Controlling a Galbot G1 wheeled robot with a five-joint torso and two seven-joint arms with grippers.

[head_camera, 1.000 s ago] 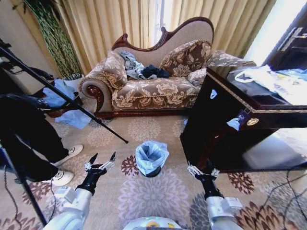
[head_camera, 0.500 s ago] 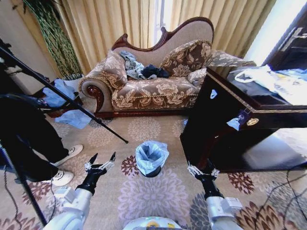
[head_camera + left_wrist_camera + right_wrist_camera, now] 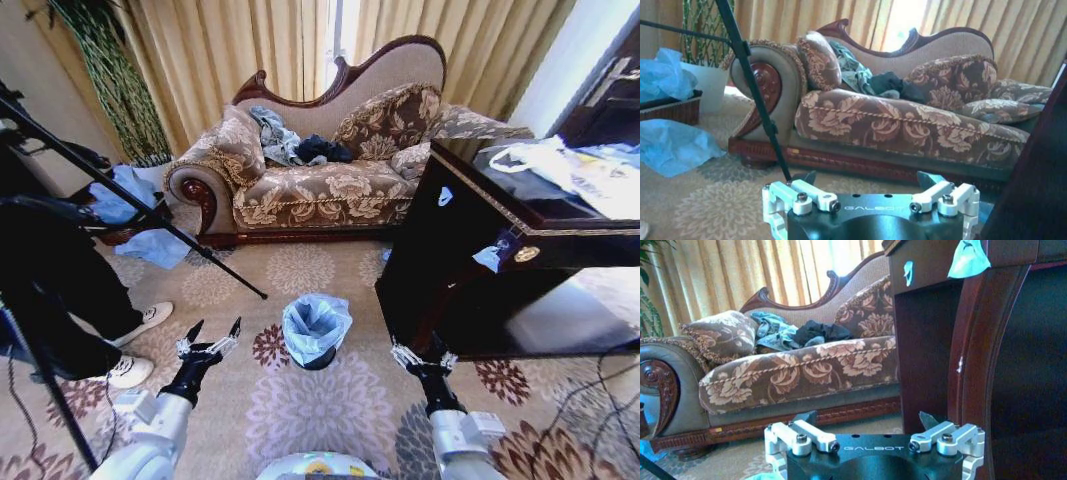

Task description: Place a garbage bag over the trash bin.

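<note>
Pale blue garbage bag [image 3: 315, 325] lining trash bin [image 3: 320, 359], btwn left end effector [image 3: 212, 335] & right end effector [image 3: 421, 352], both wide, empty

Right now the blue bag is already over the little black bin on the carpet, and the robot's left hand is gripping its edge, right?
Not quite. The head view shows the garbage bag over the trash bin, but the left hand is open, apart from it, gripping nothing.

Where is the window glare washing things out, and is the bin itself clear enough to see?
Head view: bright backlight between the curtains and a blown-out upper right corner; the garbage bag on the trash bin is evenly lit and clear; edges bend like a fisheye. Left wrist view: glare behind the sofa, foreground soft. Right wrist view: same glare, cabinet side dark.
</note>
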